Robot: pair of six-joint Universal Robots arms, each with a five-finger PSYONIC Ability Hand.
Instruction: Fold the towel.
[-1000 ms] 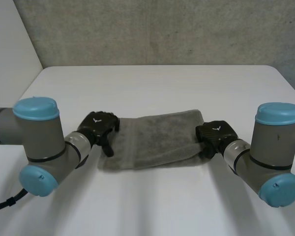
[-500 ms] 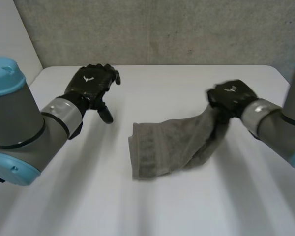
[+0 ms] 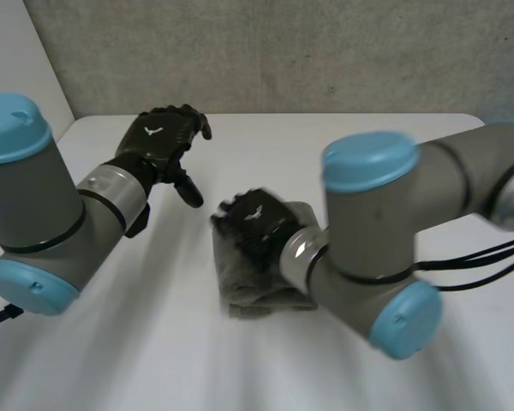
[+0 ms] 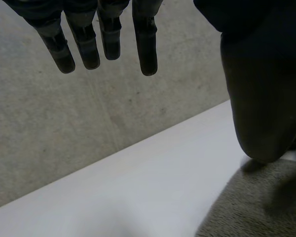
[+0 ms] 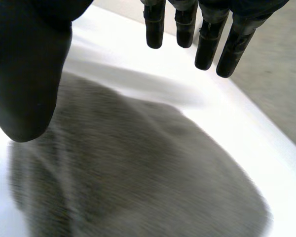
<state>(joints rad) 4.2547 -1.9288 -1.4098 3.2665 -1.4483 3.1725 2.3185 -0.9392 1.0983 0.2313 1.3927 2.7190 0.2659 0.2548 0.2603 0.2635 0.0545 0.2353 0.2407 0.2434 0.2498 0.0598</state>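
The grey towel point(image 3: 250, 295) lies folded into a short bundle in the middle of the white table point(image 3: 385, 137). My right hand point(image 3: 255, 224) hovers just above it, reaching in from the right. In the right wrist view its fingers point(image 5: 207, 47) are straight and spread, the thumb is apart, and the towel point(image 5: 138, 173) lies under the palm, untouched. My left hand point(image 3: 161, 139) is raised over the table's far left, away from the cloth. Its fingers point(image 4: 147, 47) are straight, with nothing in them. A corner of the towel point(image 4: 256, 207) lies below its thumb.
My right arm's elbow point(image 3: 368, 167) reaches across the table just right of the towel, covering part of it. A grey wall point(image 3: 283, 51) stands behind the table's far edge. Bare table lies in front of and left of the towel.
My right hand carried the towel's right end over to the left and let it go, so the towel now lies shorter and doubled. The left hand lifted off earlier and has stayed raised.
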